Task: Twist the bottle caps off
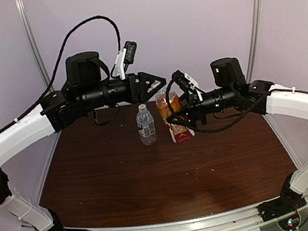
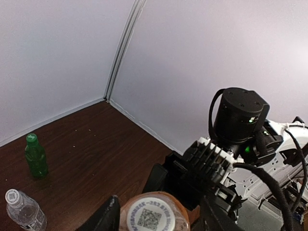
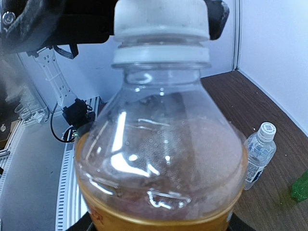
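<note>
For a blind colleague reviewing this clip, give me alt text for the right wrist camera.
An amber bottle fills the frame, the left gripper straddling its white cap. Behind it to the right, a clear water bottle stands on the brown table, with a sliver of green bottle at the edge.

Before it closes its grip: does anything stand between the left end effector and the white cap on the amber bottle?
Nothing visible does. The small white round plastic cap of the amber-brown plastic bottle sits right between the left end effector's open fingers.
</note>
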